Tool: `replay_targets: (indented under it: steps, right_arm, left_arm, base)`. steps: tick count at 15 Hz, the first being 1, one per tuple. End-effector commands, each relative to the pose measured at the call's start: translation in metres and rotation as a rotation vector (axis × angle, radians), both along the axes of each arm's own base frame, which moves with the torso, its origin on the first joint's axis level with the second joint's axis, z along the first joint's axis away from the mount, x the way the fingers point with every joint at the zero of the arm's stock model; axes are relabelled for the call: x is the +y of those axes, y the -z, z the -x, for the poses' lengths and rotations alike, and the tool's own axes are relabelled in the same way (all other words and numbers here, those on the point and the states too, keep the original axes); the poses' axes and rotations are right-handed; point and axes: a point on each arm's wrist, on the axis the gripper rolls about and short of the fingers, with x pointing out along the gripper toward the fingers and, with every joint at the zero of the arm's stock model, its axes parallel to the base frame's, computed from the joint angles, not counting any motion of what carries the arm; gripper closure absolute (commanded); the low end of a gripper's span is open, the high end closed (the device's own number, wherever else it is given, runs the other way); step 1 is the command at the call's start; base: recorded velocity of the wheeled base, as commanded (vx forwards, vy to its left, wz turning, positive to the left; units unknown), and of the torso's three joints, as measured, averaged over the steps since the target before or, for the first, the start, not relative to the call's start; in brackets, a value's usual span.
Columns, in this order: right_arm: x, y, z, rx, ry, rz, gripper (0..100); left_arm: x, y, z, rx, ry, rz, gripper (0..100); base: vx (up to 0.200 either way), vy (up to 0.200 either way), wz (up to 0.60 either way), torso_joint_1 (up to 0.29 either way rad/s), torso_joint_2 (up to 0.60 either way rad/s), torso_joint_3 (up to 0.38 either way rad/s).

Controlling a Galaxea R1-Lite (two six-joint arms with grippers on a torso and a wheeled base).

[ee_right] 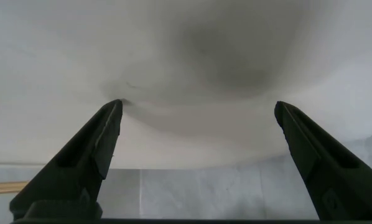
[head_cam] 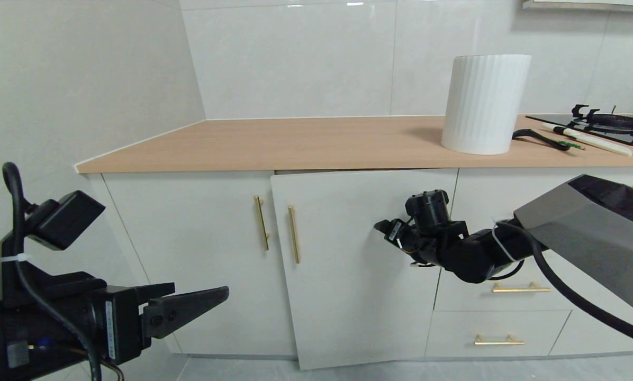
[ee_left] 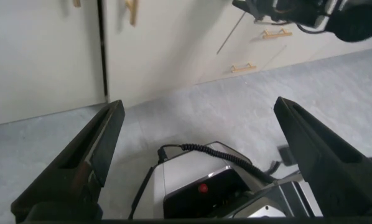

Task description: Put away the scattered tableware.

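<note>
Currently the wooden table (head_cam: pixel 295 143) runs from the wall corner at left to a stove (head_cam: pixel 607 124) that the right frame edge cuts off. Task things lie at that right end: a black utensil (head_cam: pixel 541 138) and a long white utensil (head_cam: pixel 594 140), side by side between the white ribbed container (head_cam: pixel 485 103) and the stove. The white one partly overlaps the stove's glass edge. A small green item beside them is too small to identify. The black utensil's near end curves in at the container's base; its type is unclear.

Below the table edge, one cabinet door (head_cam: pixel 348 296) stands ajar. Its handle side (head_cam: pixel 294 234) swings out past the neighbouring door, and a dark gap shows along its top. The cabinet interior is hidden behind it.

The right gripper (head_cam: pixel 385 228) sits right at the door face, jaws spread wide with nothing between them. Whether a fingertip touches the panel cannot be told. The left gripper (ee_left: pixel 198 104) hangs low at left, well apart from the cabinets and above the floor, jaws wide and holding nothing.
</note>
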Motion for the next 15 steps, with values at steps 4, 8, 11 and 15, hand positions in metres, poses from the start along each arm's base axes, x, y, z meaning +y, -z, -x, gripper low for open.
replay_targets:
  steps: [4,8,11,15]
  right_arm:
    - [-0.002,0.006,-0.012,-0.022,0.082,0.023,0]
    - [-0.005,0.008,-0.023,-0.049,0.151,0.036,0]
    - [-0.006,0.006,-0.021,-0.046,0.151,0.040,0]
    - [-0.012,-0.044,0.016,-0.082,0.080,-0.004,0]
  left_arm:
    - [0.000,0.000,-0.001,0.003,-0.002,0.000,0]
    - [0.000,0.001,-0.001,0.006,-0.003,0.000,0]
    - [-0.001,0.001,-0.002,0.010,-0.003,-0.002,0]
    - [-0.001,0.001,-0.002,0.002,-0.005,0.002,0]
  base:
    - [0.000,0.000,0.00,0.000,0.00,0.000]
    - [0.000,0.000,0.00,0.000,0.00,0.000]
    - [0.000,0.000,0.00,0.000,0.00,0.000]
    - [0.000,0.000,0.00,0.000,0.00,0.000]
